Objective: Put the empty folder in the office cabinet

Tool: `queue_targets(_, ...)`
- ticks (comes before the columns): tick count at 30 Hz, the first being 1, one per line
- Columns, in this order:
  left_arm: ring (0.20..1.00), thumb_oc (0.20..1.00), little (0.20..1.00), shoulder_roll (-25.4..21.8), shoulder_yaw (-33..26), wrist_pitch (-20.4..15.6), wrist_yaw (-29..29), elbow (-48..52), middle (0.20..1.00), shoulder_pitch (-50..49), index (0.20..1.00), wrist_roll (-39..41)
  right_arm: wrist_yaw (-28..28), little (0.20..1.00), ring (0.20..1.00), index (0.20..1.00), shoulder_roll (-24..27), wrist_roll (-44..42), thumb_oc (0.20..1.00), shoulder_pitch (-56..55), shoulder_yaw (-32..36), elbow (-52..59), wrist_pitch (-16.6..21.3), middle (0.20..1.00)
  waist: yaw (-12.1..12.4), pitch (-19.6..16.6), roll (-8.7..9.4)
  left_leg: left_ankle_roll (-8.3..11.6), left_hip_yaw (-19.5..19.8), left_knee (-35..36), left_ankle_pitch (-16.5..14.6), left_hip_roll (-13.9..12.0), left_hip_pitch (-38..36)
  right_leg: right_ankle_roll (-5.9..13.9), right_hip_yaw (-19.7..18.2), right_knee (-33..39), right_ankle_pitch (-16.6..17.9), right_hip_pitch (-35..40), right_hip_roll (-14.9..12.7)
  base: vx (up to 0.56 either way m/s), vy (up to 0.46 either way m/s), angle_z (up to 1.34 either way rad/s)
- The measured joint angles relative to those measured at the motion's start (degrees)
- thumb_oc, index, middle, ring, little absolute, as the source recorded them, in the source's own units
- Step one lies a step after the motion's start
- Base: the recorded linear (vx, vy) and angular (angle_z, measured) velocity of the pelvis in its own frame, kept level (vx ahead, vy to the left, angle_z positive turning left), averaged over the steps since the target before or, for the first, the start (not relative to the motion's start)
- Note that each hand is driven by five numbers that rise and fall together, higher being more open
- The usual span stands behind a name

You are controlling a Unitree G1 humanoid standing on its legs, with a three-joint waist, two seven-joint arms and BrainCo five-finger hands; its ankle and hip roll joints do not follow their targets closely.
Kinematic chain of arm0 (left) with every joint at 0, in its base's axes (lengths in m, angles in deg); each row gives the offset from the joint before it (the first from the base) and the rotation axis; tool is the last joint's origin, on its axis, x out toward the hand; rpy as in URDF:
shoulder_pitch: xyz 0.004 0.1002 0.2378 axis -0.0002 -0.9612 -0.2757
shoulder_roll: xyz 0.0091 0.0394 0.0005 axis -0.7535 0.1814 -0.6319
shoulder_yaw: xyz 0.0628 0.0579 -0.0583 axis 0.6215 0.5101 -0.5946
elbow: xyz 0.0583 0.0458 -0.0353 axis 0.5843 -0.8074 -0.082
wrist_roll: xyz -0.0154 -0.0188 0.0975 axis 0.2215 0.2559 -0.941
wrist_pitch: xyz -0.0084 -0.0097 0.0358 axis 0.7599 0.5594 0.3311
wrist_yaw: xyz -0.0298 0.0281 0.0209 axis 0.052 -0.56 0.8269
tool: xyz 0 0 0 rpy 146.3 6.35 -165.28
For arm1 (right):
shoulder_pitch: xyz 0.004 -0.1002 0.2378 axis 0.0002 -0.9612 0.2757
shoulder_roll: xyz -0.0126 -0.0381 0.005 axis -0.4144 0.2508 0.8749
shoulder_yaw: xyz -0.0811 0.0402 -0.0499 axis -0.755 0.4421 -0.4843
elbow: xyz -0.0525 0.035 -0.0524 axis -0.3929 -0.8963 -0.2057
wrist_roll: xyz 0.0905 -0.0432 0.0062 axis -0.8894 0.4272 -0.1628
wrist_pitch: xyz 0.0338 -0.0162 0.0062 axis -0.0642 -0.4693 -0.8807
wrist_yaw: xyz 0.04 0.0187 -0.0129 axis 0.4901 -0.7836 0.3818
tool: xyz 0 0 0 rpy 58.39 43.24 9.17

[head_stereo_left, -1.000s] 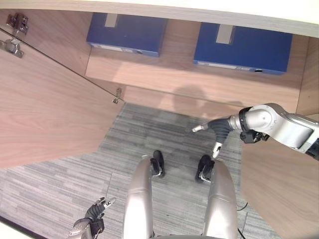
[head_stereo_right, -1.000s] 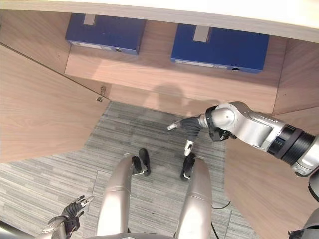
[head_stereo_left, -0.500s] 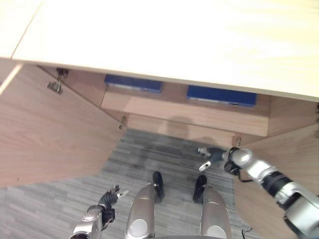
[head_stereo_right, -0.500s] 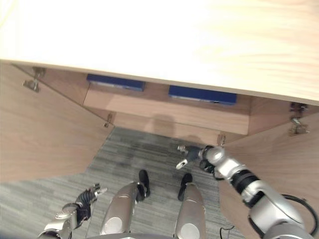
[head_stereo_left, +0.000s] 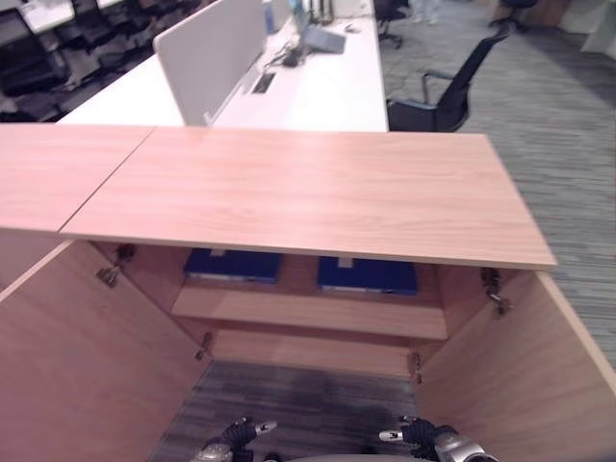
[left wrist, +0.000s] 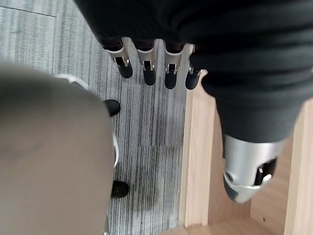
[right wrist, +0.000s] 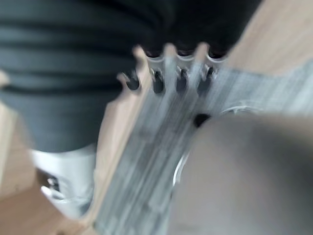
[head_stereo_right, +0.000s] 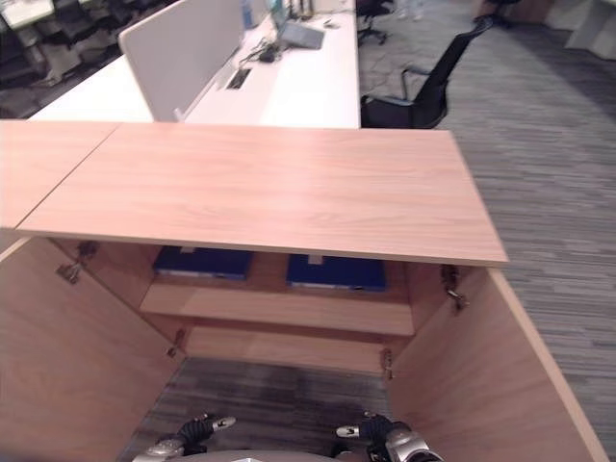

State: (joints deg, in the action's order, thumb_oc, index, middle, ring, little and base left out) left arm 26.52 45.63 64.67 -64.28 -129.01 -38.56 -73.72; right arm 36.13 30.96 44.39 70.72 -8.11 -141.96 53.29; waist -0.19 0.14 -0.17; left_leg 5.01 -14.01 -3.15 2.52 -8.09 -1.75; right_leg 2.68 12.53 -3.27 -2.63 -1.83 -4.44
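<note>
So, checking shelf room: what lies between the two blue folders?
In the left eye view, only bare wooden shelf separates the left folder and right folder.

2 blue folders flat on open cabinet shelf

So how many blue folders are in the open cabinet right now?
2. One blue folder lies on the left of the shelf, the other blue folder on the right, with a gap between them. The cabinet top overhangs the shelf's back, so more could be hidden.
</note>
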Motion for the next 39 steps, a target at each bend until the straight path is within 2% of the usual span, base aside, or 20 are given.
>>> queue_targets(2, 1.000, 1.000, 1.000, 0.04, -0.88, -0.67, -0.44, -1.08, 1.000, 0.48, 1.000, 0.10, -0.43, 1.000, 1.000, 1.000, -0.03, -0.43, 1.000, -0.71, 0.75, -0.57, 0.15, 1.000, 0.62, -0.27, 1.52, 1.02, 7.14, -3.82, -0.36, 0.90, 0.60, -1.12, -3.55, 0.93, 1.21, 0.92, -0.63, 0.06, 0.069, -0.78)
queue_targets(3, 1.000, 1.000, 1.000, 0.26, -1.05, -0.86, -0.40, -1.17, 1.000, 0.33, 1.000, 0.04, -0.49, 1.000, 1.000, 1.000, -0.02, -0.78, 1.000, -1.13, 1.58, -0.89, 0.06, 1.000, 0.46, -0.74, 1.07, 2.06, 10.30, -3.52, -1.25, 1.07, 0.19, -0.91, -4.95, 1.86, 1.79, 1.64, -0.55, 0.07, 0.078, -0.76)
queue_targets(5, 1.000, 1.000, 1.000, 1.66, -1.64, -0.93, -0.45, -3.69, 1.000, 1.00, 1.000, -0.15, -1.27, 1.000, 1.000, 1.000, 1.28, -1.09, 1.000, -3.24, 3.98, -2.64, 0.21, 1.000, -1.47, -1.55, -1.42, 2.23, 13.17, 3.68, -1.41, 0.82, -2.75, -0.22, -6.18, 2.81, 2.54, 1.83, 0.21, 0.06, 0.140, -0.49)
queue_targets(8, 1.000, 1.000, 1.000, 3.06, -0.36, -0.58, -0.38, -5.09, 1.000, 1.45, 1.000, -1.56, -1.45, 1.000, 1.000, 1.000, 2.75, -2.34, 1.000, -5.32, 7.22, -3.19, 0.11, 1.000, -2.71, -1.93, -3.81, 1.01, 9.36, 6.40, -2.39, 0.58, -3.15, 0.90, -7.12, 2.63, 3.27, 0.19, 1.43, 0.03, 0.163, -0.29)
queue_targets(10, 1.000, 1.000, 1.000, 2.73, 0.15, -0.51, -0.29, -5.13, 1.000, 1.57, 1.000, -2.30, -1.77, 1.000, 1.000, 1.000, 0.93, -3.45, 1.000, -5.26, 10.85, -4.53, 0.04, 1.000, -2.62, -1.82, -2.56, -0.09, 4.38, 8.33, -2.12, 2.10, -4.55, 1.92, -7.31, 2.15, 4.07, -1.83, -1.02, -0.03, 0.210, -0.89)
queue_targets(12, 1.000, 1.000, 1.000, 1.77, 0.37, -0.51, -0.22, -5.04, 1.000, 1.69, 1.000, -2.36, -1.81, 1.000, 1.000, 1.000, 0.42, -3.42, 1.000, -5.93, 11.38, -4.57, 0.28, 1.000, -3.05, -1.68, -1.25, -0.85, 2.79, 8.34, -2.51, 3.66, -4.99, 3.00, -5.82, 2.67, 6.07, -2.24, -2.73, -0.04, 0.225, -0.69)
queue_targets(15, 1.000, 1.000, 1.000, 1.31, 0.72, -0.65, 0.00, -4.92, 1.000, 2.15, 1.000, -2.33, -2.16, 1.000, 1.000, 1.000, 0.47, -3.89, 1.000, -5.97, 14.02, -4.47, 0.45, 1.000, -4.61, -1.15, -0.88, -2.74, 0.08, 8.31, -2.64, 5.88, -5.21, 5.04, -7.60, 2.61, 7.46, -3.09, -5.49, -0.05, 0.166, -0.36)
queue_targets(18, 1.000, 1.000, 1.000, 0.92, 0.63, -0.62, 0.01, -5.32, 1.000, 2.74, 1.000, -2.33, -2.27, 1.000, 1.000, 1.000, 0.38, -4.50, 1.000, -6.58, 15.74, -4.92, 0.46, 1.000, -5.80, -0.65, -0.29, -3.77, -0.59, 8.31, -3.31, 8.24, -5.75, 5.85, -8.43, 2.27, 8.77, -3.52, -6.64, -0.06, 0.182, -0.29)
queue_targets(22, 1.000, 1.000, 1.000, 0.23, -0.09, -0.47, 0.28, -5.50, 1.000, 2.26, 1.000, -2.34, -2.48, 1.000, 1.000, 1.000, 0.51, -5.74, 1.000, -7.21, 18.79, -4.96, 0.52, 1.000, -7.59, 1.13, 0.30, -5.13, -5.48, 8.33, -4.22, 10.49, -6.99, 7.58, -11.86, 2.48, 10.76, -5.22, -8.04, -0.08, 0.101, -0.57)
queue_targets(25, 1.000, 1.000, 1.000, -1.18, -0.26, -0.50, 0.62, -5.41, 1.000, 2.52, 1.000, -2.31, -2.77, 1.000, 1.000, 1.000, 0.41, -6.57, 1.000, -7.44, 20.47, -5.07, 0.30, 1.000, -8.86, 2.26, 2.02, -5.40, -7.99, 8.29, -4.35, 11.40, -7.12, 8.59, -14.32, 2.32, 11.63, -6.65, -8.19, -0.12, 0.038, -0.49)
queue_targets(26, 1.000, 1.000, 1.000, -2.37, -0.66, -0.47, 0.67, -5.38, 1.000, 2.65, 1.000, -2.30, -3.67, 1.000, 1.000, 1.000, 0.47, -8.02, 1.000, -6.94, 21.29, -5.26, 0.25, 1.000, -8.66, 3.18, 2.63, -5.81, -11.20, 8.34, -3.98, 10.82, -7.08, 8.69, -9.98, 3.13, 9.90, -7.76, -9.45, -0.07, 0.004, -0.84)
queue_targets(27, 1.000, 1.000, 1.000, -2.45, -0.65, -0.48, 0.67, -5.37, 1.000, 2.64, 1.000, -2.30, -3.91, 1.000, 1.000, 1.000, 0.65, -8.04, 1.000, -6.69, 21.50, -5.63, 0.20, 1.000, -8.27, 3.77, 1.24, -6.22, -12.15, 8.84, -4.24, 9.76, -6.74, 8.68, -6.78, 2.21, 9.32, -8.02, -9.86, -0.05, -0.006, -0.87)
queue_targets(29, 1.000, 1.000, 1.000, -3.01, -1.74, -0.34, 0.65, -5.45, 1.000, 2.52, 1.000, -2.34, -4.61, 1.000, 1.000, 1.000, 0.92, -9.08, 1.000, -6.71, 22.27, -7.06, -0.04, 1.000, -8.22, 5.09, 0.40, -6.47, -13.67, 8.86, -4.39, 7.38, -6.74, 7.50, 2.14, -6.41, 8.05, -9.37, -11.09, -0.02, -0.034, -0.52)
queue_targets(30, 1.000, 1.000, 1.000, -3.31, -2.27, -0.09, 0.65, -5.56, 1.000, 2.08, 1.000, -2.33, -4.84, 1.000, 1.000, 1.000, 0.90, -10.10, 1.000, -7.21, 22.30, -7.26, -0.07, 1.000, -8.25, 5.00, 0.72, -6.41, -13.89, 8.87, -4.39, 6.98, -6.96, 9.05, 1.76, -10.19, 6.86, -9.41, -11.32, 0.00, -0.101, -0.31)
queue_targets(32, 1.000, 1.000, 1.000, -3.49, -3.51, 0.34, 0.64, -5.68, 1.000, 1.37, 1.000, -2.32, -5.06, 1.000, 1.000, 1.000, 1.53, -10.18, 1.000, -7.41, 22.34, -6.44, 0.03, 1.000, -8.44, 4.78, 1.11, -5.29, -15.51, 8.87, -3.65, 6.43, -7.09, 8.70, 0.78, -12.67, 2.77, -7.21, -11.46, 0.01, -0.138, -0.34)
queue_targets(33, 1.000, 1.000, 1.000, -3.29, -5.46, 0.43, 0.42, -6.73, 1.000, 1.45, 1.000, -2.32, -5.58, 1.000, 1.000, 1.000, 1.96, -10.23, 1.000, -7.09, 22.36, -6.16, 0.39, 1.000, -7.60, 4.41, 1.45, -4.66, -15.65, 8.65, -3.68, 6.45, -7.07, 8.16, 0.62, -8.32, 1.49, -5.56, -10.27, 0.04, -0.202, -0.38)
queue_targets(35, 1.000, 1.000, 1.000, -2.49, -7.41, 0.57, 0.24, -7.45, 1.000, 1.68, 1.000, -2.16, -6.23, 1.000, 1.000, 1.000, 3.21, -10.41, 1.000, -6.76, 22.47, -6.10, 0.49, 1.000, -7.18, 4.34, 0.25, -3.88, -15.23, 8.20, -3.13, 5.26, -6.98, 5.10, -0.09, -3.63, 4.02, -3.83, -7.17, 0.07, -0.216, -0.41)
queue_targets(37, 1.000, 1.000, 1.000, -3.05, -8.23, 0.61, 0.08, -7.67, 1.000, 1.17, 1.000, -2.15, -6.43, 1.000, 1.000, 1.000, 3.81, -10.99, 1.000, -6.43, 22.49, -5.90, 0.57, 1.000, -5.88, 3.87, -0.17, -3.96, -12.17, 7.26, -3.19, 4.20, -7.06, 4.19, -1.87, -1.38, 5.12, -3.33, -5.47, 0.08, -0.181, -0.74)
queue_targets(38, 1.000, 1.000, 1.000, -3.68, -9.55, 0.65, -0.39, -7.94, 1.000, -0.34, 1.000, -2.10, -6.71, 1.000, 1.000, 1.000, 4.95, -12.39, 1.000, -6.37, 22.83, -4.78, 0.75, 1.000, -5.75, 1.77, -0.31, -4.02, -11.41, 6.85, -3.67, 2.78, -7.15, 3.89, -4.01, 2.02, 6.58, -2.72, -3.45, 0.07, -0.211, -0.76)
queue_targets(39, 1.000, 1.000, 1.000, -3.94, -9.52, 0.66, -0.42, -8.25, 1.000, -0.29, 1.000, -2.11, -7.15, 1.000, 1.000, 1.000, 6.10, -12.39, 1.000, -6.88, 24.42, -4.70, 0.84, 1.000, -6.89, 0.46, 0.19, -3.96, -11.56, 6.81, -3.72, 2.10, -7.39, 3.45, -4.06, 4.40, 7.78, -1.38, -2.44, 0.05, -0.192, -0.63)
